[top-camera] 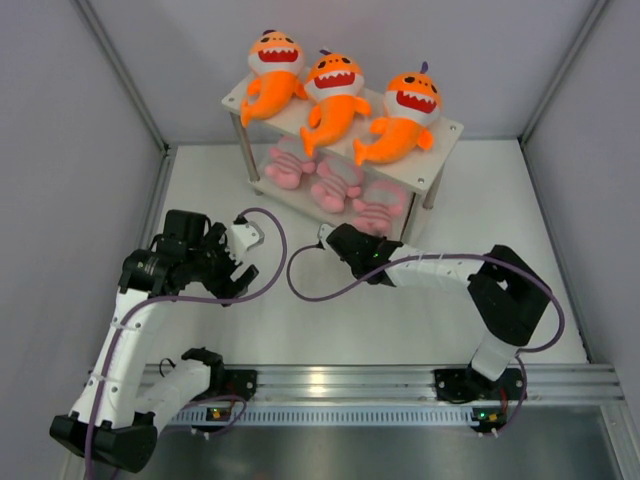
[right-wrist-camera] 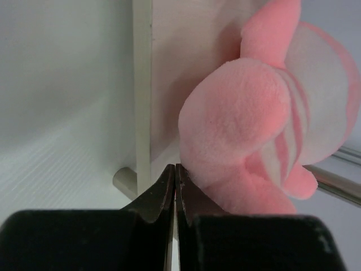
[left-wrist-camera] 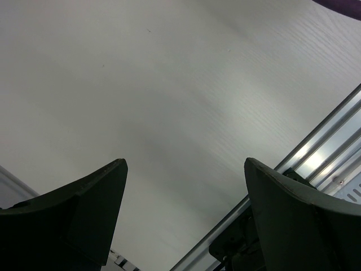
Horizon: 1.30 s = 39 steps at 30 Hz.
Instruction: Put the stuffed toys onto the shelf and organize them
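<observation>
Three orange shark toys point(top-camera: 272, 75), point(top-camera: 333, 95), point(top-camera: 405, 118) sit in a row on the top tier of the white shelf point(top-camera: 447, 133). On the lower tier lie three pink striped toys point(top-camera: 285, 168), point(top-camera: 337, 185), point(top-camera: 378, 212). My right gripper point(top-camera: 368, 236) is at the front of the lower tier. In the right wrist view it point(right-wrist-camera: 175, 167) is shut with nothing between the fingers, and its right finger touches the nearest pink toy point(right-wrist-camera: 248, 113). My left gripper point(top-camera: 232, 262) hangs open and empty over the bare table point(left-wrist-camera: 185, 164), in front of the shelf's left end.
The edge of the shelf's lower board point(right-wrist-camera: 142, 84) and a leg foot point(right-wrist-camera: 124, 182) stand just ahead of the right fingers. Grey walls close in both sides. An aluminium rail point(top-camera: 400, 380) runs along the near edge, with purple cables looping off both wrists.
</observation>
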Motion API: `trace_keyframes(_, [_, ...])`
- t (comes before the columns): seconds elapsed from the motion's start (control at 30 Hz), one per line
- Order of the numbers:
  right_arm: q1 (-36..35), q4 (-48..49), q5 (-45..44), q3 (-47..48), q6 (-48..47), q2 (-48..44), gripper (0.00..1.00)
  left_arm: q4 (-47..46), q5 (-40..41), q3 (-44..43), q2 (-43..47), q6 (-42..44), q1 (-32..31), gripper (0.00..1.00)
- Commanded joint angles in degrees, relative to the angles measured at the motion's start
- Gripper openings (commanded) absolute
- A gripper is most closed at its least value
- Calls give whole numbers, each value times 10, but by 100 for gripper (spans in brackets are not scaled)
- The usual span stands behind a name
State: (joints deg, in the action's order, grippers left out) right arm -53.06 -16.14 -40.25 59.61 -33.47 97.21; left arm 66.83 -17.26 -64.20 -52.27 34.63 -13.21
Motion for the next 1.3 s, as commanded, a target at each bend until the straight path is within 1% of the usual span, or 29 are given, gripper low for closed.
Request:
trace_keyframes(0.0, [9, 43, -2, 38, -24, 13, 0, -18, 4, 3, 4, 3, 2, 91])
trace_keyframes(0.43, [40, 60, 17, 59, -37, 43, 0, -17, 8, 5, 3, 4, 2, 91])
trace_keyframes(0.53, [40, 52, 18, 67, -28, 42, 0, -17, 10, 4, 4, 4, 2, 91])
trace_keyframes(0.6, [32, 41, 23, 67, -25, 33, 2, -18, 11, 5, 3, 5, 2, 91])
trace_keyframes(0.7, [13, 41, 38, 59, -17, 11, 9, -18, 12, 6, 3, 5, 2, 91])
trace_keyframes(0.77, [-1, 43, 40, 47, -12, -13, 16, -18, 12, 6, 2, 6, 2, 91])
trace_keyframes(0.8, [-19, 42, 43, 41, -12, -31, 21, -18, 11, 6, 2, 7, 2, 91])
trace_keyframes(0.83, [-31, 38, 47, 38, -12, -39, 33, -18, 12, 7, 2, 6, 2, 91])
trace_keyframes(0.87, [-41, 32, 52, 38, -11, -49, 39, -18, 12, 7, 2, 6, 2, 91])
trace_keyframes(0.93, [-74, 7, 84, 40, -2, -78, 48, -17, 17, 7, 3, 4, 2, 91])
trace_keyframes(1.0, [-99, -6, 130, 46, 7, -118, 52, -18, 23, 7, 6, -3, 3, 91])
trace_keyframes(1.07, [-113, -25, 183, 61, 18, -167, 57, -19, 32, 7, 12, -7, 8, 91])
trace_keyframes(1.17, [-118, -46, 227, 88, 36, -213, 65, -19, 33, 9, 21, -13, 22, 91])
trace_keyframes(1.2, [-118, -50, 247, 112, 45, -237, 77, -20, 32, 10, 24, -15, 26, 91])
trace_keyframes(1.27, [-117, -57, 243, 152, 53, -267, 82, -20, 27, 13, 26, -18, 37, 91])
